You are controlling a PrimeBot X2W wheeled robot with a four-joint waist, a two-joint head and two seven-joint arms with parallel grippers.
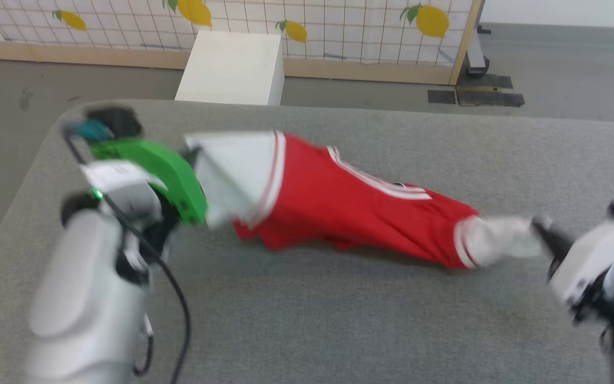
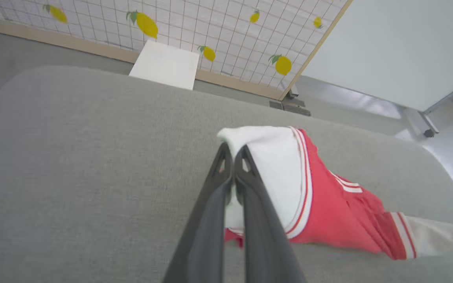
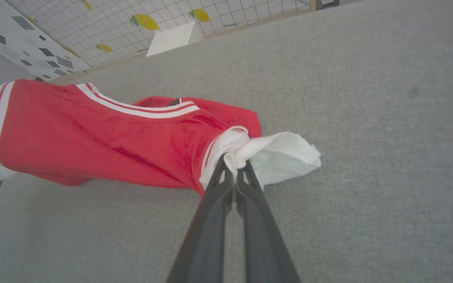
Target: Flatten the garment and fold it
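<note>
**Step in hand.** The flattening stage is in progress; folding has not begun. The garment is drawn out sideways between the two arms, bunched along its length, with the red body creased and the number print not readable.

**Grippers.** The left gripper has its fingers pressed together on a white sleeve at the garment's left end. The right gripper is likewise pinched tight on the other white sleeve at the garment's right end, where the cloth gathers into a small wad at the fingertips.

**Position of the garment.** It lies across the middle of the grey padded surface, with the left end raised higher than the right. The head view is blurred, so the lower hem probably brushes the padding, but this cannot be confirmed.

**Next move, in my judgement.** The arms need to draw apart until the shoulder line is taut, then lower the cloth evenly so that the body spreads out flat in front of the sleeves. Uneven tension would leave the middle rucked.

**Surroundings.**
- The padded surface extends well past the garment on every side.
- A white box stands beyond the garment, on the grey floor.
- A lemon-print panel with a wooden frame stands behind the box.
- A black cable hangs from the left arm, below the garment's left end.
</note>
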